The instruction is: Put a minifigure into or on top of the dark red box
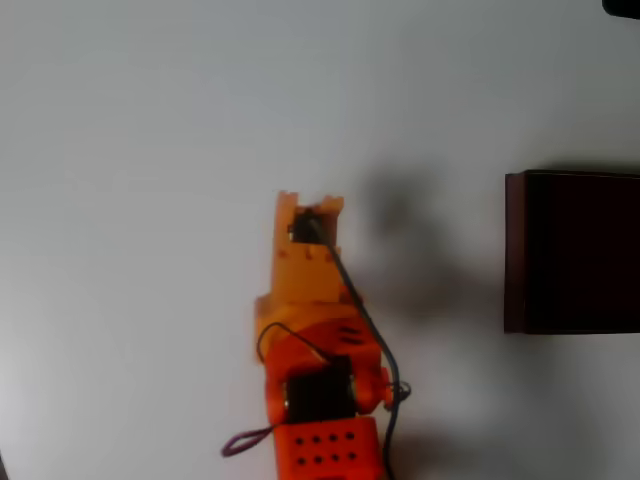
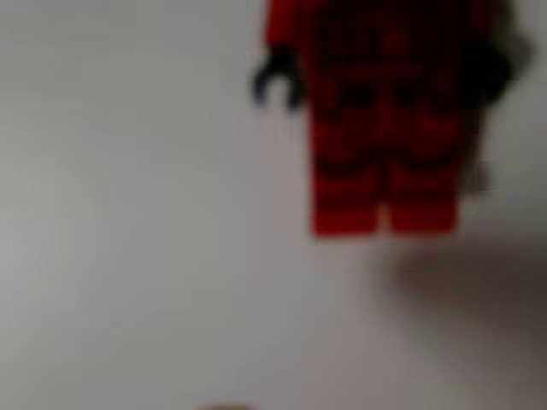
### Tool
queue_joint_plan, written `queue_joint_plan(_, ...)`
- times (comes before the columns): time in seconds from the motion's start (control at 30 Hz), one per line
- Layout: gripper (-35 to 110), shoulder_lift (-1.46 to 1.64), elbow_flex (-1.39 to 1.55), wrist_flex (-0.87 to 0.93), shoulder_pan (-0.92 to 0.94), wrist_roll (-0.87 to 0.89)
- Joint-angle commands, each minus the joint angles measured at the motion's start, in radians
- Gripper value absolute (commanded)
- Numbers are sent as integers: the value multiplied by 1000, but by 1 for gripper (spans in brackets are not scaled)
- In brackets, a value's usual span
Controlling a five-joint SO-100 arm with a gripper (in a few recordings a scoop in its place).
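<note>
The orange arm (image 1: 315, 330) sits low in the middle of the overhead view. The dark red box (image 1: 572, 252) is at the right edge. Up close, the blurry red minifigure (image 2: 385, 128) fills the upper right of the wrist view. I cannot tell if the gripper (image 1: 310, 208) is holding anything.

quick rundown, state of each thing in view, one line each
tiny red toy minifigure with black hands: close under the wrist camera, blurred, legs pointing down the picture, head cut off by the top edge; held or not, cannot tell
large rectangular dark red box with near-black inside: open-topped, at the right edge of the overhead view, nothing visible inside, apart from the arm
orange two-finger gripper: over the bare white table, left of the box; jaws hidden
</note>
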Motion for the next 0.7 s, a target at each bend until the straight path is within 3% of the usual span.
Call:
queue_joint_plan(0.0, 22, -11, -25, -21, -5, 0)
queue_joint_plan(0.67, 21, -238, -144, -74, -44, -9)
